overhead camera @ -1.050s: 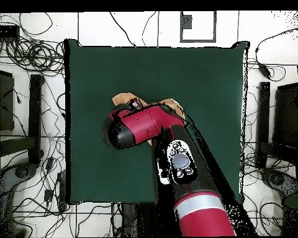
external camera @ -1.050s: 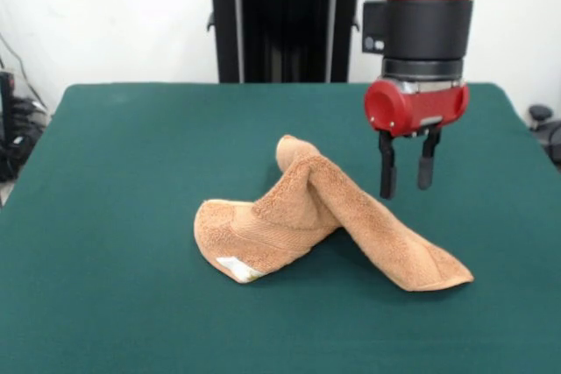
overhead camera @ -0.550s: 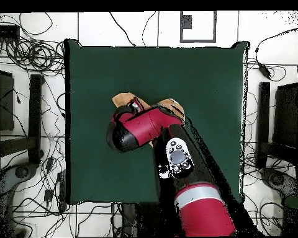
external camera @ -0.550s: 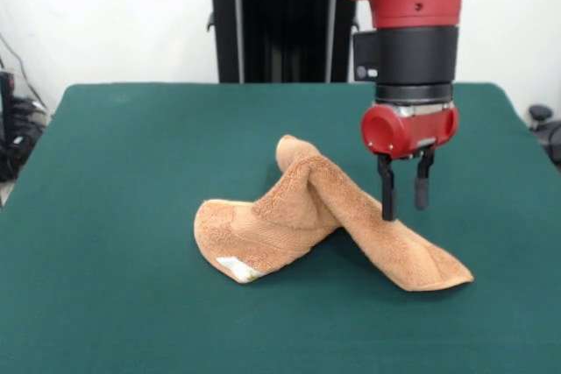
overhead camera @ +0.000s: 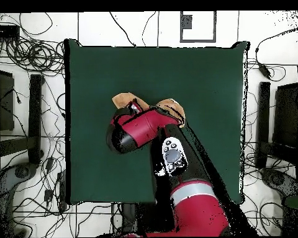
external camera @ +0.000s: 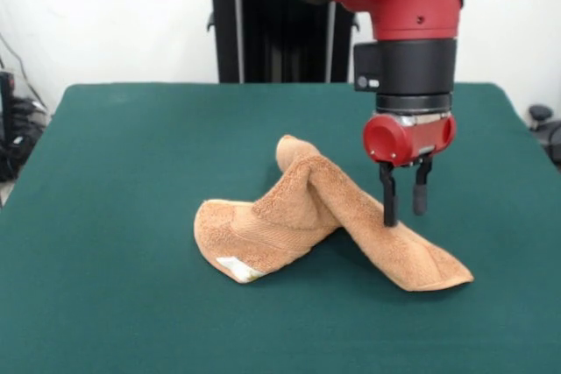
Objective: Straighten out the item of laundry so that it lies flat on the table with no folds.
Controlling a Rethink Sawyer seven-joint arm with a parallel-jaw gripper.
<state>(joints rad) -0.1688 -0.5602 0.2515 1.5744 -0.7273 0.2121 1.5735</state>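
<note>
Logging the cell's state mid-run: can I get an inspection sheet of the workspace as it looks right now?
Surface: table covered in dark green cloth, no wrinkles seen.
Job's things: tan towel near the middle, bunched and folded over itself in a raised ridge, not flat; white tag at its front corner.
Clutter: nothing seen on the table.
Grippers: claw open, pointing down at the towel's right-hand limb, one finger at the cloth, nothing held.
Cables: many loose cables on the floor around the table, none on it.
Surroundings: white wall and black pedestal behind; dark stands beside the table.
</note>
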